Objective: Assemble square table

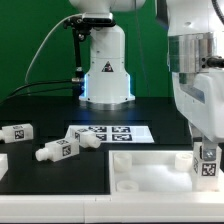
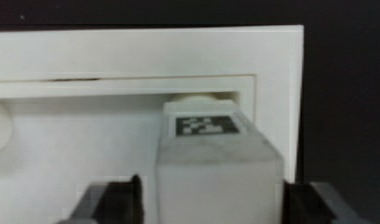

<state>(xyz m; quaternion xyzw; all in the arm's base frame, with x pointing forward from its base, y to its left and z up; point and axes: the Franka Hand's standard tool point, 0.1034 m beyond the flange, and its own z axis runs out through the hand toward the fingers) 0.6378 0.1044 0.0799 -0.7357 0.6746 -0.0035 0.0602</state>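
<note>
The white square tabletop (image 1: 150,172) lies at the front of the black table and fills the wrist view (image 2: 116,70). My gripper (image 1: 206,148) is partly open around a white leg (image 1: 208,164) with a black-and-white tag. The leg stands upright over the tabletop's corner at the exterior view's right. In the wrist view the leg (image 2: 213,160) sits between my dark fingers (image 2: 119,203), its tip against the panel's inner corner. My gripper (image 2: 213,208) is loose around its near end. More legs lie loose at the exterior view's left (image 1: 18,133), (image 1: 58,150), (image 1: 88,141).
The marker board (image 1: 112,133) lies flat behind the tabletop. The robot's white base (image 1: 106,70) stands at the back, with a black cable to its left. A white part (image 1: 3,161) shows at the left edge.
</note>
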